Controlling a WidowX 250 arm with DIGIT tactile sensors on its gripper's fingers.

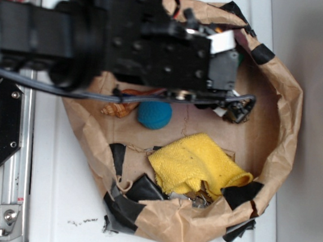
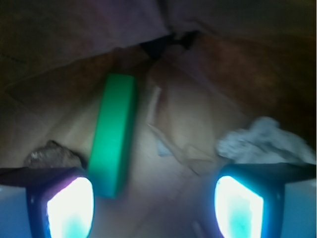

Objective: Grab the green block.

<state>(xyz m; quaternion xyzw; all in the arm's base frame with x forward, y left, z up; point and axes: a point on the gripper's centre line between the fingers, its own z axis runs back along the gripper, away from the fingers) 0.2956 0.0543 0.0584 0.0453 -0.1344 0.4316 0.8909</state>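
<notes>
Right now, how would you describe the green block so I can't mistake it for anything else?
Look inside the brown paper bag, on its floor under the gripper. In the wrist view the green block lies beside the left finger. It is a long, slim, smooth bright green bar, unlike the round teal ball or yellow cloth.

A: How is the light behaving in the exterior view?

B: It is falling evenly and brightly; the white table (image 1: 59, 191) is washing out a little, and the black arm (image 1: 129, 33) is sitting close to the lens, blurring at its edges. The paper bag (image 1: 279, 137) is casting a soft grey shadow to the right.

A: And the wrist view?

B: It is looking dim and soft all over. The tool (image 2: 154, 208) fingertips (image 2: 69, 208) are glaring white-cyan, blowing out completely. The green block (image 2: 115, 134) is staying the one vivid patch, though its edges are smearing; the corners are sinking into darkness.
</notes>
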